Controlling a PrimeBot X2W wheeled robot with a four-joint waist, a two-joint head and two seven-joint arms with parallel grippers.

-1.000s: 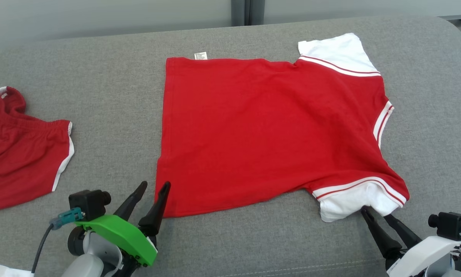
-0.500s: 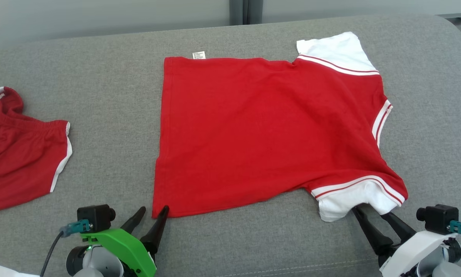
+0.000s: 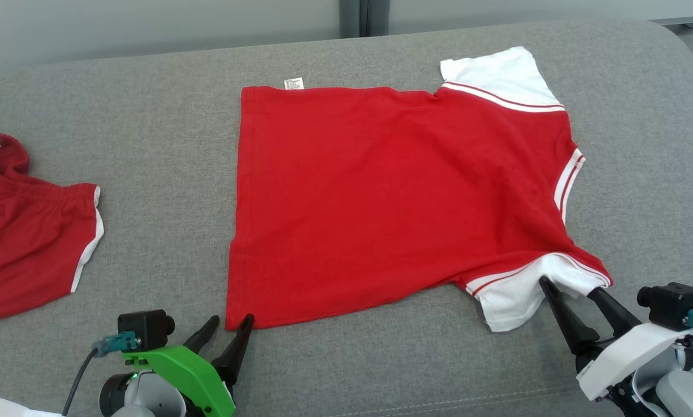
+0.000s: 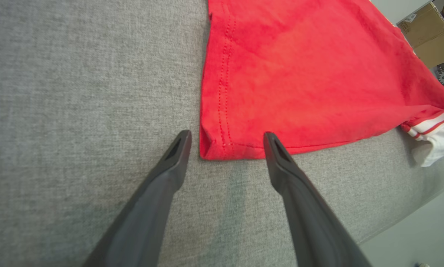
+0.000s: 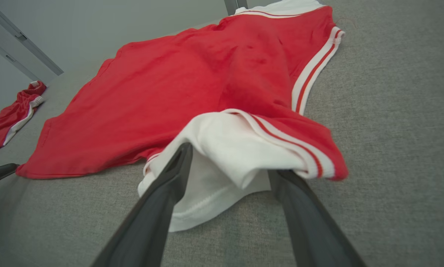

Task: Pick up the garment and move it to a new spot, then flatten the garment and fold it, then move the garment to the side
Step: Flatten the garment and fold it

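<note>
The red shirt [image 3: 392, 191] lies flat on the grey cushion [image 3: 149, 116]. Its near white sleeve [image 3: 514, 295] has just bunched up against the right gripper [image 3: 567, 285], whose spread fingers have pushed into it. The left gripper [image 3: 231, 317], likewise apart, has backed off to straddle the hem corner [image 4: 210, 152]. Both look ready to pinch.

A red cloth shirt [image 3: 381, 197] with white, red-striped sleeves [image 3: 505, 75] is seen on grey woven fabric [image 3: 149, 116], beside red white-edged shorts [image 3: 28, 243]
</note>
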